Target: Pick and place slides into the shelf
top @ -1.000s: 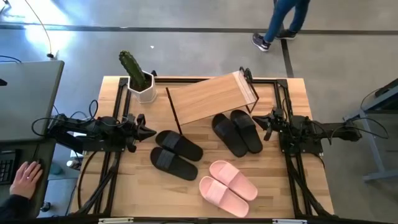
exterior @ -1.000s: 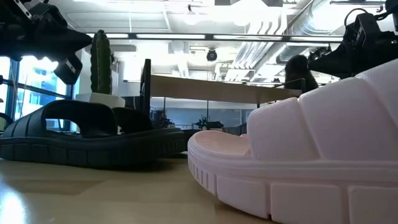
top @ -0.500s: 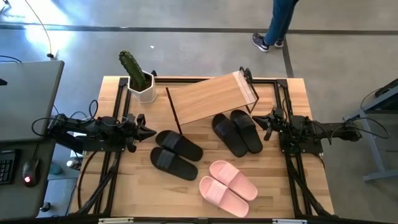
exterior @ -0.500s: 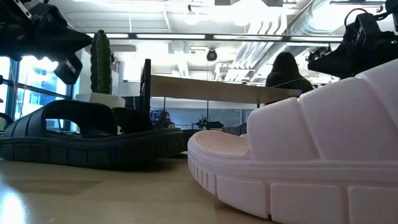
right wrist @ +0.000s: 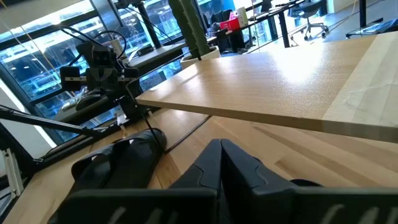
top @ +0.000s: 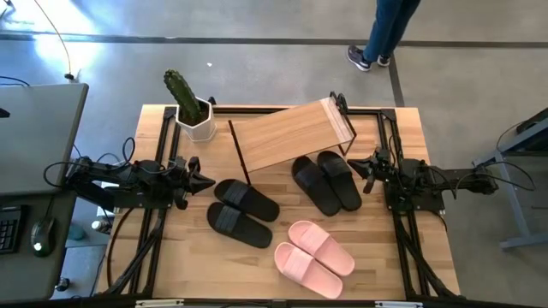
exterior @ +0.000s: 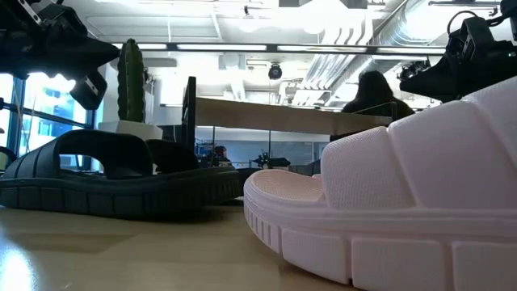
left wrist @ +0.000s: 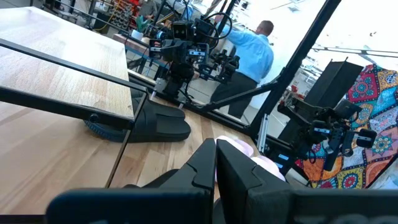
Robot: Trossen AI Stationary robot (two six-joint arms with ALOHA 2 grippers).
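The shelf (top: pixel 289 134), a light wood plank on a thin black frame, stands at the table's far middle. One black pair of slides (top: pixel 242 212) lies left of centre, another black pair (top: pixel 328 180) lies in front of the shelf, and the pale pink pair (top: pixel 312 258) lies near the front edge, all soles down on the table. My left gripper (top: pixel 208 181) hovers shut and empty at the left, just left of the left black pair. My right gripper (top: pixel 363 174) hovers shut and empty at the right, beside the right black pair.
A cactus in a white pot (top: pixel 190 109) stands at the table's far left corner beside the shelf. A person's legs (top: pixel 387 30) are on the floor beyond the far edge. A black frame rail runs along the table's sides (top: pixel 390 137).
A hand at the desk left of the table has drawn away out of view. The person beyond the far edge has shifted a little. Both arms and all slides have kept still.
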